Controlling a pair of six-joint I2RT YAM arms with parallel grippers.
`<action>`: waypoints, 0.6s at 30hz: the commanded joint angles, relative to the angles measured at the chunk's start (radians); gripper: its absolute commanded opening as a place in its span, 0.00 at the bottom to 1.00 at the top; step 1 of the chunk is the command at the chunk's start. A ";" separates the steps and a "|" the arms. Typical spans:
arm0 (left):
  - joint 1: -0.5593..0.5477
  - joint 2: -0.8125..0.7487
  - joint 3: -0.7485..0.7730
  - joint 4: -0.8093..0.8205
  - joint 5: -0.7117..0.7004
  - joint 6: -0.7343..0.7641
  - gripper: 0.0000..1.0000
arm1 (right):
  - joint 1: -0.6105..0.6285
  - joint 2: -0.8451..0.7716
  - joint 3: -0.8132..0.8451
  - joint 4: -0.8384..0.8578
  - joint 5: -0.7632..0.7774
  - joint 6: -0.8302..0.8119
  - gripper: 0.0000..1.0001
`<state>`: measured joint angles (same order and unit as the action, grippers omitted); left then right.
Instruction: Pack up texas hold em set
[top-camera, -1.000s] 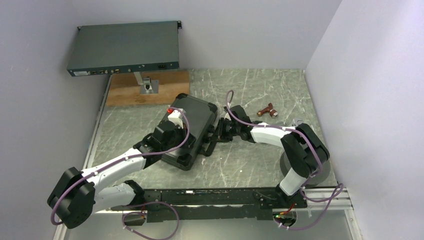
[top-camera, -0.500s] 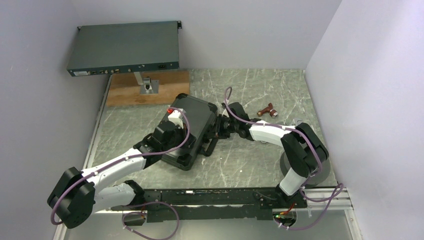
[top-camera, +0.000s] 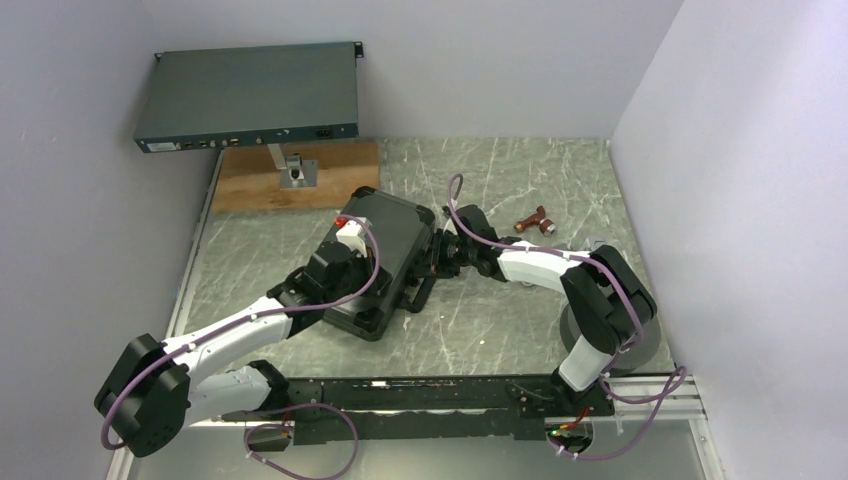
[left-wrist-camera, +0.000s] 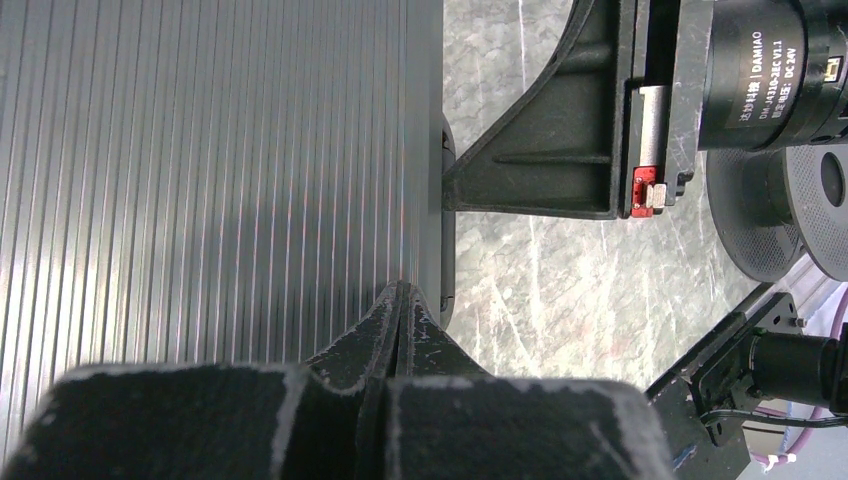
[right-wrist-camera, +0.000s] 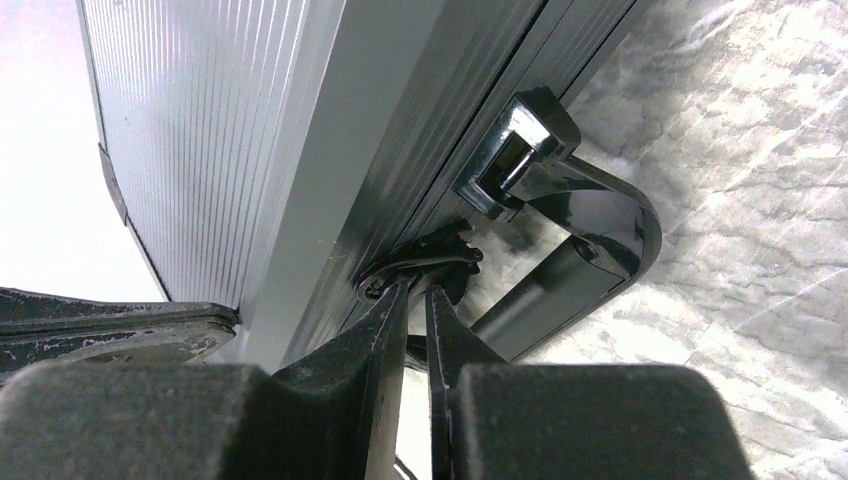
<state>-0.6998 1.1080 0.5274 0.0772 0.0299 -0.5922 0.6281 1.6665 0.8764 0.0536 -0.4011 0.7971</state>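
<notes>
**Left pincer** (left-wrist-camera: 400, 292): fingers pressed together with nothing between them. The tips rest on the ribbed lid (left-wrist-camera: 200, 170), close to its edge.

**Right pincer** (right-wrist-camera: 418, 292): fingers narrow, with only a slit between them. The tips are up against a small latch (right-wrist-camera: 425, 258) on the front edge of the case. I cannot tell whether they pinch it or merely push on it.

**Case** (top-camera: 400, 238): black and closed, lying flat on the table (top-camera: 520, 170). It sits directly under the left pincer and straight ahead of the right one.

**Handle** (right-wrist-camera: 605, 235): just to the right of the right pincer's tips, folded down against the table.

**Contents:** no chips, card boxes or discs are in sight near either pincer, so they are judged to be inside already.

**Not part of the set:**
- Pipe fitting, beyond and to the right of the right pincer, well apart from the case.
- Rack unit (top-camera: 250, 100), far beyond the left pincer.
- Wooden board (top-camera: 245, 188), also far beyond the left pincer.

**Progress:** judged late. The lid is down and the loading looks finished. What is left is probably to fasten this latch and any others while the left pincer steadies the lid. No picture shows whether any latch is locked.
</notes>
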 joint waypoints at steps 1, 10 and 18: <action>-0.025 0.037 -0.052 -0.214 0.038 -0.005 0.00 | 0.022 0.019 0.037 0.022 -0.002 0.008 0.15; -0.028 -0.048 -0.002 -0.303 0.006 -0.008 0.00 | 0.031 0.046 0.010 0.048 0.004 0.019 0.15; -0.029 -0.097 0.033 -0.358 -0.005 -0.005 0.00 | 0.036 0.069 0.015 0.049 0.010 0.017 0.14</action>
<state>-0.7189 1.0157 0.5537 -0.1020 0.0212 -0.5964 0.6430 1.7016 0.8757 0.0456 -0.4023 0.8043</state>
